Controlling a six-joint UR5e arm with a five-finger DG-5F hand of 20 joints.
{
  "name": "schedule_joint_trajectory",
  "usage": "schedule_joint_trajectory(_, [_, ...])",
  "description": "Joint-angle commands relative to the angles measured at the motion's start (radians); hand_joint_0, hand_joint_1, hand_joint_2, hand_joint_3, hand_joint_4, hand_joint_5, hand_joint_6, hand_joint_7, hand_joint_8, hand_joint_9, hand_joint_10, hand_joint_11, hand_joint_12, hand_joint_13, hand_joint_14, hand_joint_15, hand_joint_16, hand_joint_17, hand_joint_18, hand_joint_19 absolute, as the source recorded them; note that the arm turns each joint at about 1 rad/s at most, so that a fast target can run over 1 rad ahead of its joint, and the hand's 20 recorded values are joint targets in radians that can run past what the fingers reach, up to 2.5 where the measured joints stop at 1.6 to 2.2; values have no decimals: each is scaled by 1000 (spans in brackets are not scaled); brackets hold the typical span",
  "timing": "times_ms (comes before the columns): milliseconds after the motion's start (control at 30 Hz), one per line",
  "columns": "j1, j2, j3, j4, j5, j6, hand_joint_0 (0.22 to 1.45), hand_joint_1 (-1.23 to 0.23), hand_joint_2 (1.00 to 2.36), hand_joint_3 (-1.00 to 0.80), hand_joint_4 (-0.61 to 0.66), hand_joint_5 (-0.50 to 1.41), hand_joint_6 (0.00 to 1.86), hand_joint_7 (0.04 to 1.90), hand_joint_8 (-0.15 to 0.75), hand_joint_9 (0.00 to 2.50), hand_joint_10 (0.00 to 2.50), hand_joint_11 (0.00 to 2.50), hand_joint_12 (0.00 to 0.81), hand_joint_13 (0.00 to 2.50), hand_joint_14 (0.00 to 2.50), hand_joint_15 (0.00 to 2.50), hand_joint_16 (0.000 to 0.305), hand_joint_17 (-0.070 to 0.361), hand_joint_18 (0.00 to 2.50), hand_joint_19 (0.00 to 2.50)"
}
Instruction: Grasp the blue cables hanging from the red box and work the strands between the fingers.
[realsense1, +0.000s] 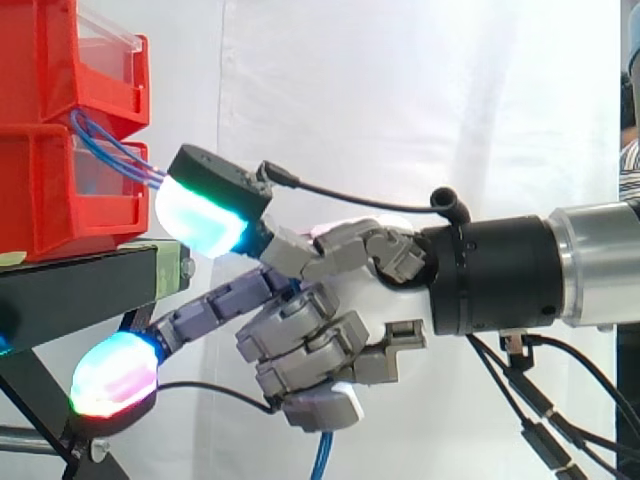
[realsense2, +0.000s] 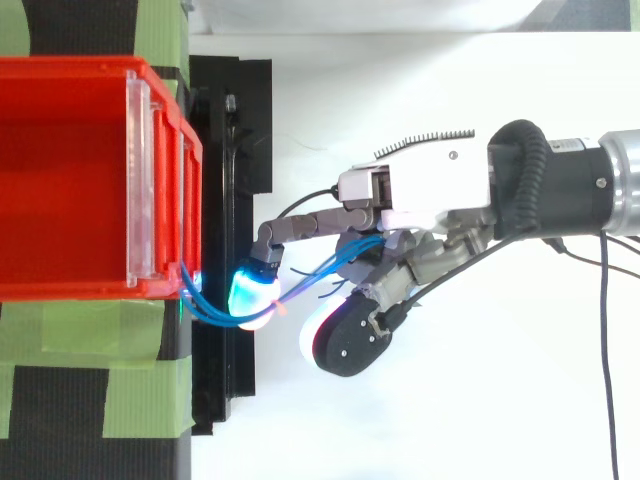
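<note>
Thin blue cables (realsense1: 112, 150) come out between the two stacked red bins (realsense1: 60, 130) and run right into my hand (realsense1: 345, 300). In the top view the blue cables (realsense2: 325, 262) loop from the bin's front corner past a glowing cyan fingertip (realsense2: 250, 298) into my hand (realsense2: 430, 190). My fingers are curled round the strands, with one finger stretched toward the stand. A blue strand (realsense1: 322, 458) hangs below the hand in the side view. The thumb's cyan-green pad (realsense1: 200, 220) sits just under the cables near the bin.
The red bins (realsense2: 70, 180) stand on a black stand (realsense1: 75, 285) with green tape (realsense2: 140, 400). A clear label holder (realsense2: 140, 180) fronts the upper bin. A white curtain hangs behind, and a white surface lies to the right of the stand.
</note>
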Motion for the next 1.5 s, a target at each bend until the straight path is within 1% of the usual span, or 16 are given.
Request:
schedule_joint_trajectory(0, [-5,19,0,2,1,0,733,-511,1000,-1000,250,71,7,1128,481,1311,2500,2500,598,1750,2500,1545,228,171,2460,843])
schedule_joint_trajectory(233, [-12,42,0,-1,5,-9,718,-510,1000,-1000,234,91,5,1167,481,1311,2500,2500,598,1750,2500,1545,228,171,2460,843])
schedule_joint_trajectory(300, [-15,50,0,-2,6,-23,716,-508,1000,-1000,230,102,4,1175,481,1311,2500,2500,598,1750,2500,1545,228,171,2460,843])
schedule_joint_trajectory(533, [-20,55,0,-2,15,-29,704,-510,1000,-1000,226,116,1,1207,481,1311,2500,2500,598,1750,2500,1545,228,171,2460,843])
schedule_joint_trajectory(600, [-21,58,0,-1,17,-29,704,-508,1000,-1000,224,146,0,1243,481,1311,2500,2500,598,1750,2500,1545,228,171,2460,843])
schedule_joint_trajectory(767, [-21,64,0,-2,28,-26,708,-510,1000,-1000,220,153,106,1224,481,1311,2500,2500,598,1750,2500,1545,228,171,2460,843])
schedule_joint_trajectory(833, [-21,76,0,-4,35,-27,709,-511,1000,-1000,217,152,121,1227,481,1311,2500,2500,598,1750,2500,1545,228,171,2460,843])
schedule_joint_trajectory(867, [-21,81,0,-4,44,-29,712,-512,1000,-1000,209,148,167,1209,481,1311,2500,2500,598,1750,2500,1545,228,171,2460,843])
schedule_joint_trajectory(933, [-21,91,0,-7,57,-29,720,-512,1000,-1000,209,147,198,1201,481,1311,2500,2500,598,1750,2500,1545,228,171,2460,843])
schedule_joint_trajectory(1033, [-23,96,0,-16,77,-29,733,-517,1000,-1000,214,144,253,1190,481,1311,2500,2500,598,1750,2500,1545,228,171,2460,843])
schedule_joint_trajectory(1067, [-23,96,0,-16,77,-29,737,-520,1000,-1000,213,144,273,1181,481,1311,2500,2500,598,1750,2500,1545,228,171,2460,843])
schedule_joint_trajectory(1167, [-21,95,0,-22,97,-26,756,-533,1000,-1000,204,141,291,1184,481,1311,2500,2500,598,1750,2500,1545,228,171,2460,843])
schedule_joint_trajectory(1233, [-21,95,0,-22,123,-18,767,-538,1000,-1000,197,138,311,1187,481,1311,2500,2500,598,1750,2500,1545,228,171,2460,843])
schedule_joint_trajectory(1333, [-21,95,0,-22,144,-9,775,-546,1000,-1000,194,132,332,1189,481,1311,2500,2500,598,1750,2500,1545,228,171,2460,843])
schedule_joint_trajectory(1433, [-20,95,0,-22,155,2,779,-548,1000,-1000,187,120,364,1173,481,1311,2500,2500,598,1750,2500,1545,228,171,2460,843])
schedule_joint_trajectory(1467, [-20,95,0,-22,153,3,779,-549,1000,-1000,180,105,397,1162,481,1311,2500,2500,598,1750,2500,1545,228,171,2460,843])
